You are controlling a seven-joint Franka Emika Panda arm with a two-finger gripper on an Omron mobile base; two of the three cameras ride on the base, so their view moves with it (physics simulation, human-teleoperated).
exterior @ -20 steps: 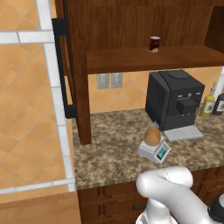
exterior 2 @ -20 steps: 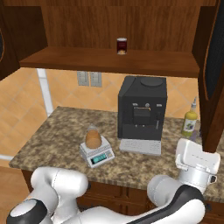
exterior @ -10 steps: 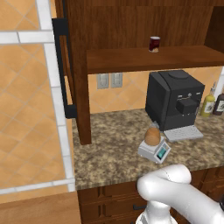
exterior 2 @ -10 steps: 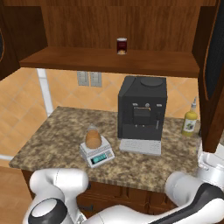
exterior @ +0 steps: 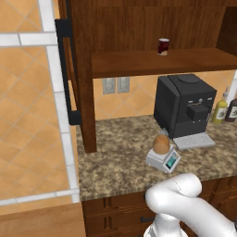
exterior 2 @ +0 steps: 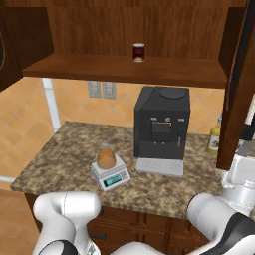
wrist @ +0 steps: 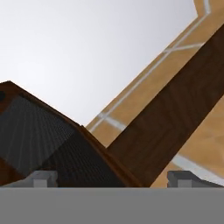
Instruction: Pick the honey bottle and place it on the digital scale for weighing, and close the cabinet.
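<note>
The honey bottle (exterior: 161,144) is sitting on the plate of the digital scale (exterior: 164,159), which is standing on the granite counter (exterior: 115,157) just in front of the black coffee machine (exterior: 184,104); from the right base view the same pair is showing left of the machine's drip tray, the honey bottle (exterior 2: 105,158) centred on the digital scale (exterior 2: 110,174) so that its weight is bearing on the plate and the teal display is facing the counter's front edge. That half of the task looks done, so the remaining work is judged to be the cabinet (exterior: 148,28), whose doors are standing open on both sides: the left door (exterior: 78,69) is swung out with its black bar handle (exterior: 67,74) facing away from the shelf, and the right door (exterior 2: 238,84) is hanging edge-on at the right of the right base view. A dark red jar (exterior 2: 138,52) is resting on the cabinet shelf, well apart from the work below. The gripper (wrist: 113,178) is holding nothing and its fingertips (wrist: 43,178) are standing spread wide at the bottom of the hand view, looking up at a dark panelled cabinet door (wrist: 52,148) and a brown edge beside it; it seems to be lining up with the right door to push it shut, though contact cannot be told.
</note>
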